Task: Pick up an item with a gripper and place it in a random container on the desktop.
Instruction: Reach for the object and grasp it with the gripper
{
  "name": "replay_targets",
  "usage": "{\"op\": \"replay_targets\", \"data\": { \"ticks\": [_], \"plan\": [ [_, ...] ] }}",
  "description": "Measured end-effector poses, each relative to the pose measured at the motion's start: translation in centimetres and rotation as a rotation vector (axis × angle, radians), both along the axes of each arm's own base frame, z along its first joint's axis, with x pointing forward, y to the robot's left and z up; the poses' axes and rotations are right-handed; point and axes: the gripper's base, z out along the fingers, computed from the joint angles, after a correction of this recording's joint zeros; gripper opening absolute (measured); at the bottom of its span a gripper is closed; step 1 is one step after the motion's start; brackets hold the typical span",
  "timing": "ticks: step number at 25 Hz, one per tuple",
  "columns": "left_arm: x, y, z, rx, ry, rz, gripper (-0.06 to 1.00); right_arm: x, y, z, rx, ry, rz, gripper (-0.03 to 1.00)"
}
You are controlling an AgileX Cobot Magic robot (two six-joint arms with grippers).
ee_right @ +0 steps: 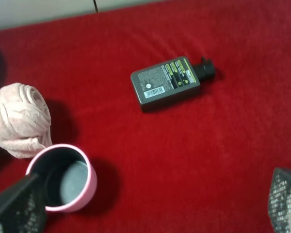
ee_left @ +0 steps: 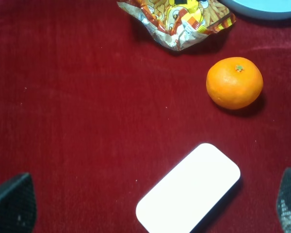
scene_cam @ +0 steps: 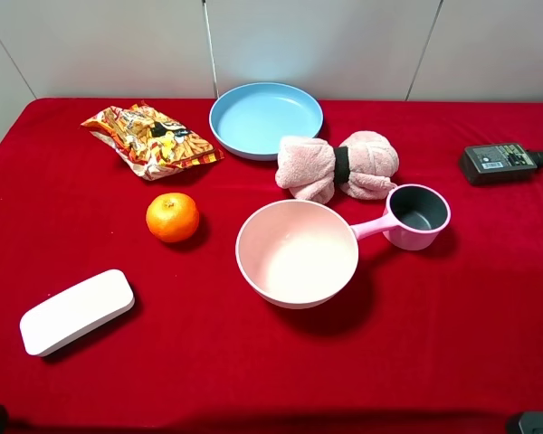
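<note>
The dark bottle (scene_cam: 502,163) with a black cap lies flat on the red cloth (scene_cam: 434,344) at the far right; it also shows in the right wrist view (ee_right: 167,83). The light-blue plate (scene_cam: 265,118) sits empty at the back centre, and its edge shows in the left wrist view (ee_left: 266,7). My right gripper (ee_right: 150,208) is open and empty, well short of the bottle. My left gripper (ee_left: 150,208) is open and empty above the white case (ee_left: 189,189). Both arms barely show at the exterior view's bottom corners.
A pink bowl (scene_cam: 296,253) sits mid-table, with a pink handled cup (scene_cam: 418,217) to its right. A rolled pink towel (scene_cam: 338,166) lies behind them. An orange (scene_cam: 172,217), a snack bag (scene_cam: 151,138) and the white case (scene_cam: 77,311) lie on the left.
</note>
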Motion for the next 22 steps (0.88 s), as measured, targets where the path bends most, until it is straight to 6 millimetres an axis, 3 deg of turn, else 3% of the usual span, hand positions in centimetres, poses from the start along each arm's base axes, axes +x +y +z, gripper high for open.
{"op": "replay_targets", "data": {
  "ticks": [13, 22],
  "plan": [
    [0.0, 0.0, 0.0, 0.000, 0.000, 0.000, 0.99, 9.6, -0.3, 0.3, 0.152, 0.144, -0.155, 0.69],
    [0.0, 0.0, 0.0, 0.000, 0.000, 0.000, 0.99, 15.8, -0.5, -1.2, 0.255, 0.224, -0.287, 0.69]
  ]
}}
